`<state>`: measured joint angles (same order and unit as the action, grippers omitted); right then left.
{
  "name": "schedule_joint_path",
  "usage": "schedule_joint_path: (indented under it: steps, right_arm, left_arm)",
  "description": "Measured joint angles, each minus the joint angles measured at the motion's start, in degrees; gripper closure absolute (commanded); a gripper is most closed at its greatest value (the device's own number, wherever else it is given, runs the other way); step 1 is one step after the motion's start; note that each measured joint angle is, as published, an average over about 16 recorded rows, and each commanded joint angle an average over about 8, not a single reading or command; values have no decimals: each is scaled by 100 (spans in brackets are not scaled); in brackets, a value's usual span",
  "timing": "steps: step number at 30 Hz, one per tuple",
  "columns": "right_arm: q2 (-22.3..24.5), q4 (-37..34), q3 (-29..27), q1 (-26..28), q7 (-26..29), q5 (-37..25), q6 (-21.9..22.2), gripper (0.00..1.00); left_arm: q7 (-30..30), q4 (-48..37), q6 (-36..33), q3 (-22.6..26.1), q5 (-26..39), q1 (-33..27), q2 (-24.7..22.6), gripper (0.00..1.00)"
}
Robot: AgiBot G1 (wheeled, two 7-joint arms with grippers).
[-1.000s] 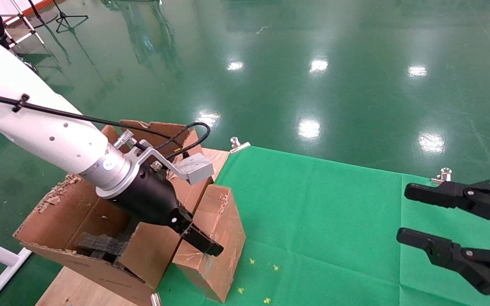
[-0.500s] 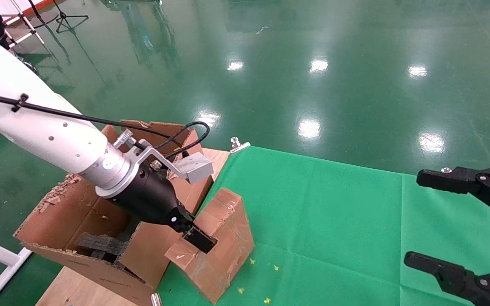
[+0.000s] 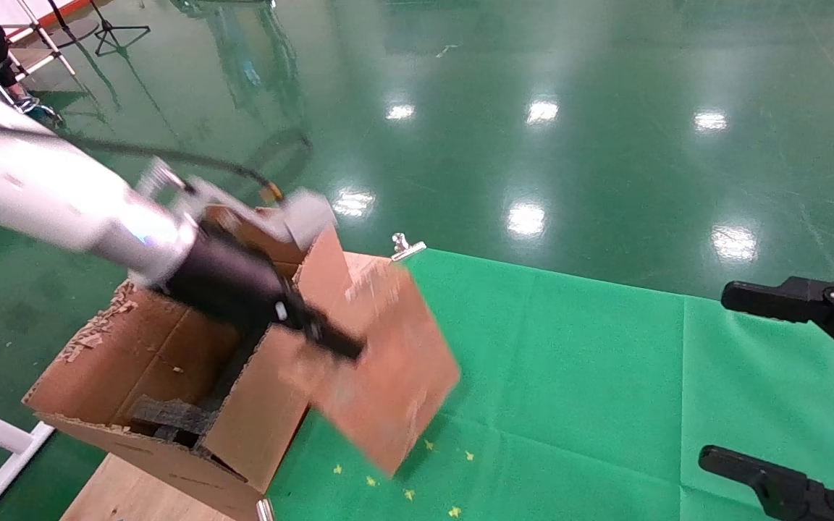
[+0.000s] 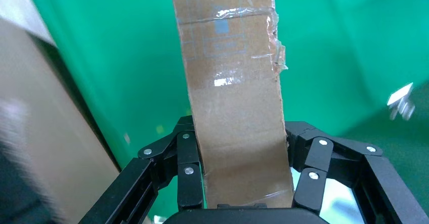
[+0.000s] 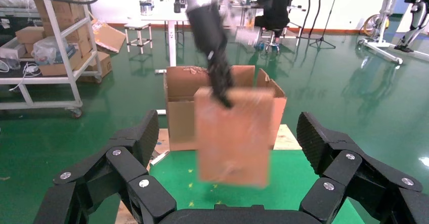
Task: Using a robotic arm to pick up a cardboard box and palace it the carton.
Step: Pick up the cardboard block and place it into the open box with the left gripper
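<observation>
My left gripper [image 3: 330,344], on the white-and-silver arm, is shut on the small brown taped cardboard box [image 3: 388,376] and holds it tilted above the green cloth, right beside the carton. In the left wrist view the box [image 4: 235,107] sits clamped between the black fingers [image 4: 188,163]. The large brown carton [image 3: 135,362] stands at the table's left end with ragged upright flaps and black foam [image 3: 171,414] inside. The right wrist view shows the box [image 5: 232,135] hanging in front of the carton [image 5: 178,107]. My right gripper [image 3: 786,383] is open and empty at the far right.
A green cloth [image 3: 569,376] covers the table, held by silver clips [image 3: 406,246]. Bare wood [image 3: 127,499] shows at the near left under the carton. Small yellow specks [image 3: 417,470] lie on the cloth. Shiny green floor lies beyond.
My left gripper has lifted the cardboard box off the cloth and swung it up and to the right. My right gripper's fingers have spread wider.
</observation>
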<state>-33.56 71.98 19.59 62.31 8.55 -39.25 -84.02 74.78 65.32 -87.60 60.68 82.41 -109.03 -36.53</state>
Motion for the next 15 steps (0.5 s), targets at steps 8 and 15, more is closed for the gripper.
schedule_joint_path:
  steps: [8,15]
  right_arm:
    - [0,0,0,0,0,0,0,0]
    - [0,0,1,0,0,1,0,0]
  left_arm:
    - [-635,-841,55,-350,185,-848,383,100]
    - [-1252,-1449,136,-326,987,-1453,675,100]
